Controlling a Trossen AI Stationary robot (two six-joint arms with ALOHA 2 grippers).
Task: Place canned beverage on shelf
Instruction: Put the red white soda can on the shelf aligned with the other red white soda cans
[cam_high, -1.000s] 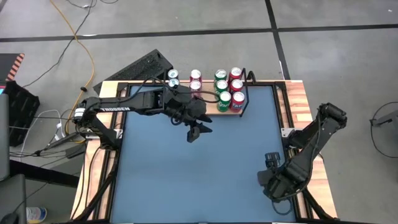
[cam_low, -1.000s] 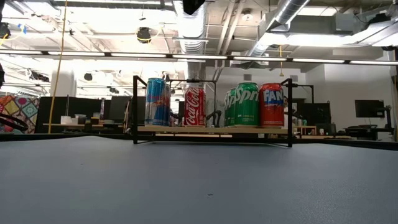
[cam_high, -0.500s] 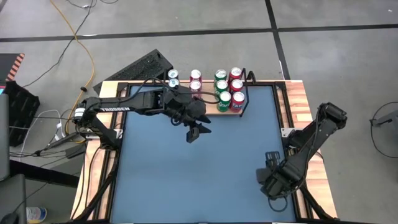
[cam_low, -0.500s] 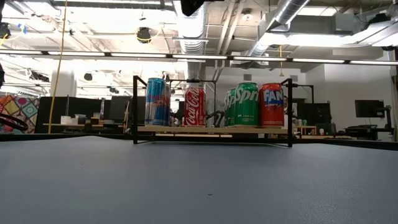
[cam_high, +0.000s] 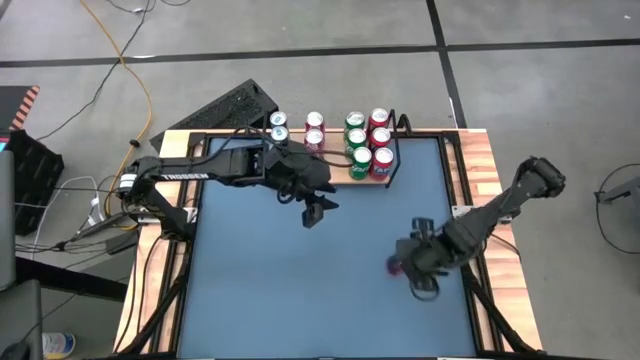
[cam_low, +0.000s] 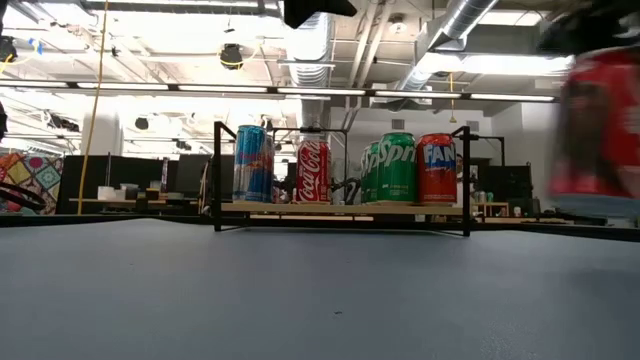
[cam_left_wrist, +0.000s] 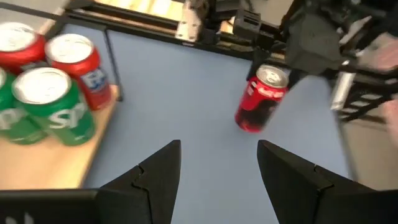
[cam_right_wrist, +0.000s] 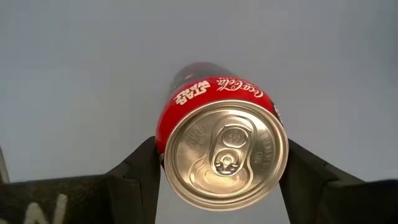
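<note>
A red Coca-Cola can (cam_right_wrist: 219, 93) hangs in my right gripper (cam_high: 418, 268), which is shut on it over the table's right half; it shows blurred at the low view's right edge (cam_low: 598, 120). The shelf (cam_low: 340, 208), a light-wood board in a black wire frame, stands at the table's far edge and carries several upright cans (cam_high: 358, 140). My left gripper (cam_high: 313, 212) hovers open in front of the shelf with nothing between its fingers (cam_left_wrist: 158, 177). My right gripper pinches the can between its two fingers (cam_right_wrist: 140, 171), one on each side of the wall just below the top rim (cam_right_wrist: 163, 142). The fingers come from above, pointing steeply down. The can (cam_left_wrist: 260, 101) hangs clear of the table, top up and somewhat tilted.
On the shelf stand a blue can (cam_low: 252, 163), a Coca-Cola can (cam_low: 313, 172), a green Sprite can (cam_low: 392, 168) and a red Fanta can (cam_low: 437, 168). Bare board (cam_left_wrist: 56, 168) shows to the left of the green cans. A wooden rim (cam_high: 482, 165) borders the blue table top.
My right gripper has swung from the table's near right edge toward the middle and the far edge. The red can, unseen before, now shows in its fingers, clear of the table. My left gripper has stayed in place.
</note>
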